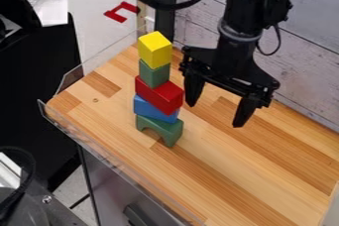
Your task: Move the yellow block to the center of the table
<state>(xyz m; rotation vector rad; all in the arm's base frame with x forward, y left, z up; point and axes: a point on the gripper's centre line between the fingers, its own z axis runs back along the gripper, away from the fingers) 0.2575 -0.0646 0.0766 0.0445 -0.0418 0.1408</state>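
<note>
The near part of the table [245, 195] is set closest to the camera, its front-left edge lined by a clear guard [109, 158]. At far left, a white sheet [51, 9] is seen against black material [36, 81], and below, a black cable [29, 168] is curved over grey metal gear [43, 207]. Beyond the table's far-left edge, a red bracket [116, 11] is seen. Toward the table's left end, a stack is stood upright: a green arch [171, 132] is placed at the bottom, then a blue block [149, 109], a red block [159, 93] and a green block [153, 74], and the yellow block [154, 50] is borne on top. Some wood is left between the stack and the left edge. Behind it, a black post [166, 7] is seen. Just right of the stack, the gripper [216, 114] is hung with its fingers spread wide, and wood is seen between them. The left one in view is held close beside the red block; whether the two are touching cannot be told. Toward the right and the near end, a broad run of wood is offered for moving, bounded at the back by a plank wall [311, 61].
</note>
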